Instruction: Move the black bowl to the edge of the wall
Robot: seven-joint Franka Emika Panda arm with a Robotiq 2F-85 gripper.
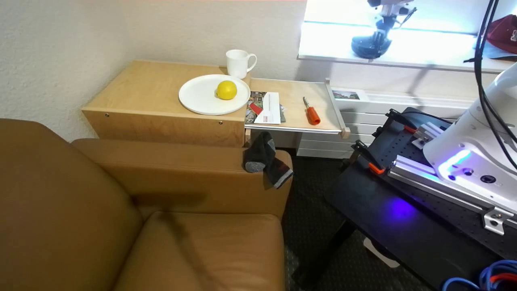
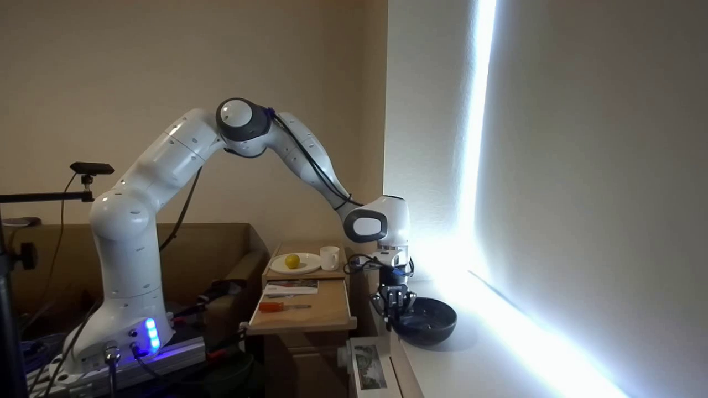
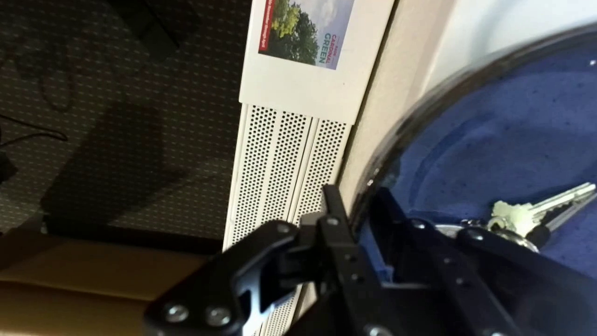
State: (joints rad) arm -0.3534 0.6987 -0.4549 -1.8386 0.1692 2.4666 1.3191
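The black bowl [image 1: 361,47] stands on the white window sill [image 1: 420,53], near the sill's front edge. It looks upright in an exterior view [image 2: 434,331]. In the wrist view the bowl [image 3: 475,140] has a blue inside with keys [image 3: 517,217] in it. My gripper [image 3: 358,196] points down over the rim, one finger outside and one inside. The fingers are close together with the rim between them, and are still closing on it. The gripper also shows in both exterior views [image 1: 379,42] [image 2: 394,320]. The off-white wall [image 2: 426,138] rises beside the sill.
A white radiator [image 3: 275,177] with a picture card [image 3: 308,32] runs below the sill. A wooden cabinet holds a white plate [image 1: 198,97] with a yellow fruit and a white mug [image 1: 236,64]. Its open drawer holds a screwdriver [image 1: 313,115]. A dark red cap [image 1: 503,36] is on the sill.
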